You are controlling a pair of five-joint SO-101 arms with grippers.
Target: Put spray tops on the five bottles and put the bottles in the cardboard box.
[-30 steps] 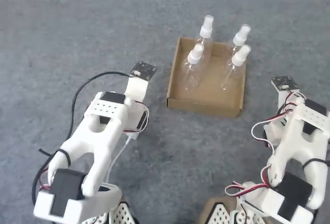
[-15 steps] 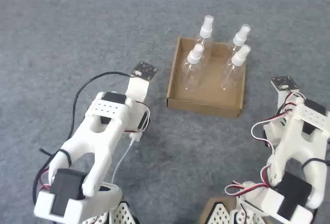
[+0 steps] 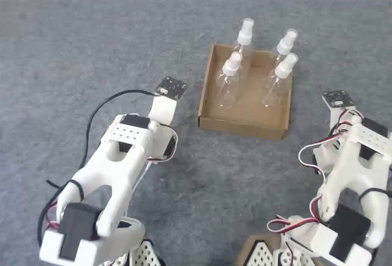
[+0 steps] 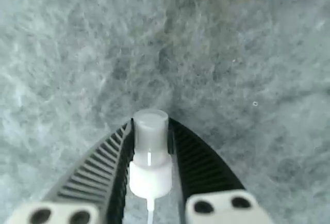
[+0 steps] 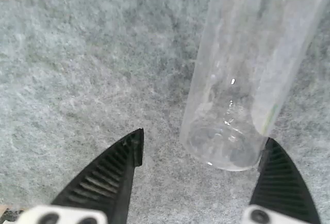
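Open grey carpet (image 3: 79, 45) spans the upper left of the high view. At upper centre, four clear spray-topped plastic bottles (image 3: 229, 85) crowd the shallow brown cardboard box (image 3: 242, 125). Only the middle of its floor and a strip behind the near wall are free. A carpet lane runs between the white left arm (image 3: 119, 168) and white right arm (image 3: 352, 168).
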